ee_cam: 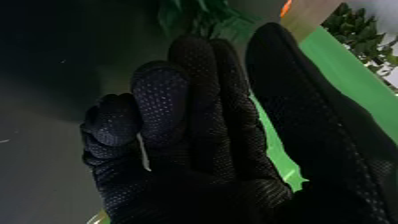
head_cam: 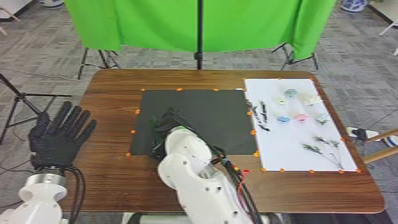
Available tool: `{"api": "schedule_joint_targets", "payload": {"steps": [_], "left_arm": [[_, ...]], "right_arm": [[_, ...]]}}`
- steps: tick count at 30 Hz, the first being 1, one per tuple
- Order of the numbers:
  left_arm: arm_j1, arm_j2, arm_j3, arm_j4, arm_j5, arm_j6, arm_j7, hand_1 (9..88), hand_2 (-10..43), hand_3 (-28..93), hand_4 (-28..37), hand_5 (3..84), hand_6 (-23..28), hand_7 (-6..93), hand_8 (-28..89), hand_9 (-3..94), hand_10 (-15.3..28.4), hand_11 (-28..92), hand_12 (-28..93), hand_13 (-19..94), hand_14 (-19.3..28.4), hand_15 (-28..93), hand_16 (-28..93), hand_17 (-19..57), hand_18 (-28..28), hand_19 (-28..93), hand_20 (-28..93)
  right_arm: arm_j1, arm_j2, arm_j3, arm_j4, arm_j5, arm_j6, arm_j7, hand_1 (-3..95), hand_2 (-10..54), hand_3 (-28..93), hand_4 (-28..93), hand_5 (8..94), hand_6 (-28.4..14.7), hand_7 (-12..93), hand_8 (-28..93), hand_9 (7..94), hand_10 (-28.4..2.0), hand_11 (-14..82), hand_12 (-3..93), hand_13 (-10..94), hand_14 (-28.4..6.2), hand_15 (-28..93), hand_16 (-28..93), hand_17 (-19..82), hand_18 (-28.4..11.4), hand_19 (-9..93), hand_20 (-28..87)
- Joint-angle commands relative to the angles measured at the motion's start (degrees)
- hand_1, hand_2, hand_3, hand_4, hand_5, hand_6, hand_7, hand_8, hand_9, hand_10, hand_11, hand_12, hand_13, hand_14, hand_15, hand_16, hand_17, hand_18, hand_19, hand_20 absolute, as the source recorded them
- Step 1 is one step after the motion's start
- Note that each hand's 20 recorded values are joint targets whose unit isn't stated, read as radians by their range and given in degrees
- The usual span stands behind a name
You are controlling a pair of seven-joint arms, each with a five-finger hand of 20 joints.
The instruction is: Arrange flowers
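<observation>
Over the black mat [head_cam: 209, 102], the right hand [head_cam: 173, 122] is lowered, with a little green foliage [head_cam: 159, 121] in it. In the right wrist view, the right hand [ee_cam: 200, 145] holds a green sprig in its bent fingers; green leaves [ee_cam: 209, 15] show beyond the fingertips. The left hand [head_cam: 60, 135] is held raised and open at the table's left side. On the white sheet [head_cam: 266, 150] lie a pink flower [head_cam: 300, 118], a blue flower [head_cam: 283, 119], other pale blooms, dark twigs [head_cam: 262, 112] and green sprigs [head_cam: 313, 149].
Orange markers border the mat and the sheet on the brown table [head_cam: 115, 100]. A green cloth [head_cam: 142, 25] hangs on a stand behind the table's far edge. A black tripod [head_cam: 27, 100] stands on the left.
</observation>
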Motion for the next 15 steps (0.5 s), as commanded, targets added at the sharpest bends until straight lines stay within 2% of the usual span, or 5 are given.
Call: {"api": "schedule_joint_targets", "payload": {"steps": [1, 7, 10, 12, 15], "left_arm": [[0.4, -1.75, -0.6, 0.67, -0.16, -1.8, -0.68, 25.5, 12.6, 70, -28.3, 41.2, 7.1, 7.3, -7, 35.4, 13.4, 9, 11, 25, 13.0, 16, -2, -2.8, 14.0, 25, 14], [3.4, -4.07, -3.13, -1.61, 1.75, -2.17, 0.1, 25.5, 12.4, 70, -28.3, 41.5, 7.3, 7.0, -7, 35.3, 13.5, 9, 11, 25, 13.2, 16, -2, -2.9, 14.0, 25, 14], [4.2, -4.55, -3.83, -2.49, 2.58, -2.92, 0.56, 25.5, 12.4, 70, -28.3, 41.6, 7.3, 6.9, -7, 35.4, 13.7, 9, 11, 26, 13.3, 17, -2, -3.0, 14.0, 25, 14], [4.9, -4.67, -4.4, -3.14, 2.58, -3.16, 0.92, 25.6, 12.4, 70, -28.3, 41.7, 7.3, 7.1, -7, 35.6, 13.8, 9, 11, 26, 13.4, 17, -2, -3.0, 14.0, 25, 14], [5.3, -4.87, -4.61, -3.69, 2.93, -3.15, 1.88, 25.7, 12.3, 70, -28.3, 41.8, 7.4, 7.3, -7, 35.7, 13.9, 10, 11, 26, 13.5, 17, -2, -3.0, 14.0, 25, 14]], "right_arm": [[1.3, 4.5, -1.4, -4.2, 1.5, 4.4, -1.0, 52.2, -9.5, 70, -19, 53.7, -8.0, 60, 13, 68.9, -18.2, 40.5, 48.0, 68, -17.4, 69, 37, 40, -28.4, 93, 41], [1.9, 14.9, 3.0, -12.9, -2.6, 5.6, -7.1, 49.7, -9.5, 71, -18, 50.9, -9.5, 59, 12, 62.8, -21.9, 44.9, 40.5, 64, -18.3, 71, 35, 40, -28.4, 93, 41], [0.9, 21.7, 8.2, -18.2, -4.0, 5.2, -7.4, 47.8, -9.5, 74, -20, 51.6, -9.6, 55, 10, 60.6, -23.7, 42.6, 29.5, 62, -18.9, 70, 33, 40, -28.4, 93, 41], [-0.7, 25.7, 12.3, -20.9, -5.1, 3.2, -6.0, 45.5, -9.5, 78, -21, 54.8, -10.7, 43, -9, 59.3, -24.4, 33.7, 25.1, 59, -19.4, 69, 31, 39, -28.4, 93, 39], [-4.2, 33.6, 17.6, -23.3, -9.7, 1.7, -4.6, 44.6, -9.5, 79, -22, 56.0, -11.6, 29, -9, 57.9, -25.2, 25.5, 21.9, 57, -20.0, 66, 29, 37, -28.4, 93, 37]]}}
